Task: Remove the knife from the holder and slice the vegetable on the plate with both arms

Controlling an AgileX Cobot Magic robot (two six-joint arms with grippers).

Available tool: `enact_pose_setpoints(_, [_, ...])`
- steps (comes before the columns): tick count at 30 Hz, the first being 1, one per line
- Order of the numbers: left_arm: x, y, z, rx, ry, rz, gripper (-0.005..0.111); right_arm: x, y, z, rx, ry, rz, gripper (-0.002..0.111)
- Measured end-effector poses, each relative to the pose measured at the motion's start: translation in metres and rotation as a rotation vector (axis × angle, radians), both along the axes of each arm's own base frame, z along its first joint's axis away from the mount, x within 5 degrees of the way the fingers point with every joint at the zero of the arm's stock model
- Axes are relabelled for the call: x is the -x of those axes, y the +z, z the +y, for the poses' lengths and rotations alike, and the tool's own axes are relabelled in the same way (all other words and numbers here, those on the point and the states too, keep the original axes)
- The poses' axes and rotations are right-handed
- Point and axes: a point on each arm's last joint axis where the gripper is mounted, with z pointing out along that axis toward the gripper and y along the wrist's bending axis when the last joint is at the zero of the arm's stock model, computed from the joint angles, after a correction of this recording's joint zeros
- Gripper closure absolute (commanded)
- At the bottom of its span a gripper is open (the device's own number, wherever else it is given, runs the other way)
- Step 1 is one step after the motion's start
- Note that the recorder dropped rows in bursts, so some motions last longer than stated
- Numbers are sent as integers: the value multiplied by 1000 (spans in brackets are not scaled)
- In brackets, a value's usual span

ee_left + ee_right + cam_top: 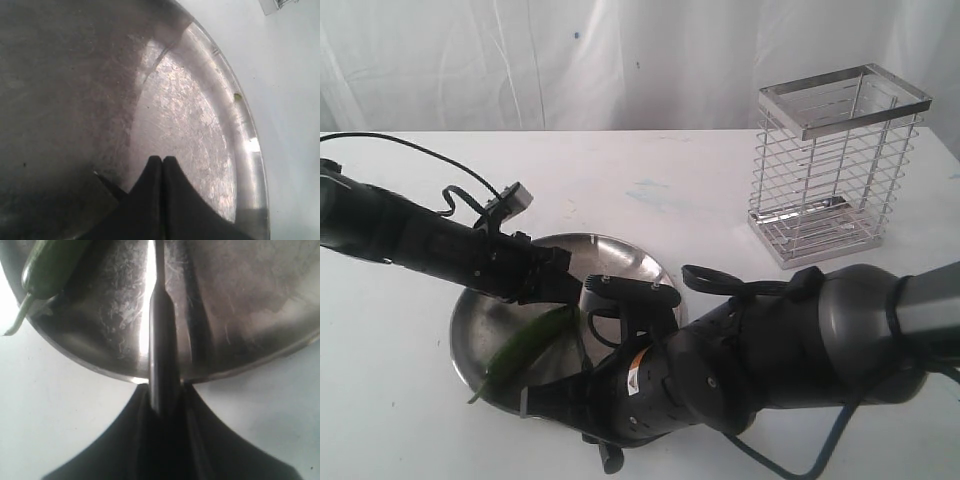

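Observation:
The green vegetable (525, 345) (47, 265) lies on the left half of the steel plate (630, 262) (210, 125) (240, 315), its thin tail past the near rim. My right gripper (582, 388) (165, 390) stands at the plate's near rim, shut on the knife's black handle. The knife (582, 345) (162, 340) reaches out over the plate, to the right of the vegetable. My left gripper (568, 288) (162, 159) is low over the plate's middle, shut with nothing between its fingers, close above the vegetable's far end. The left wrist view does not show the vegetable.
The wire holder (835, 165) stands at the back right of the white table, with nothing showing inside it. The bulky right arm (770, 350) covers the plate's near right side. A black cable (410, 145) trails behind the left arm.

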Motion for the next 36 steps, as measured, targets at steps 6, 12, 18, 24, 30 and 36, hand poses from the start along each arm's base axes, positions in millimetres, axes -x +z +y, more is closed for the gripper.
enact_pose_setpoints(6, [-1,25,1,-14,-20,-82,107,0,0,0,-2,-1,-3,108])
enact_pose_setpoints(12, [2,57,2,-28,-35,-180,107,0,0,0,-1,2,-6,108])
enact_pose_setpoints(18, [-1,13,2,-68,-58,-74,107,0,0,0,0,2,-4,108])
enact_pose_setpoints(24, [-3,-5,0,-37,-37,-15,107,2,-2,-2,31,15,25,108])
enact_pose_setpoints(30, [-4,-4,0,-33,-37,-18,107,3,-4,-2,39,22,26,108])
enact_pose_setpoints(36, [-4,15,1,-53,-36,-86,107,3,-12,-2,66,29,44,108])
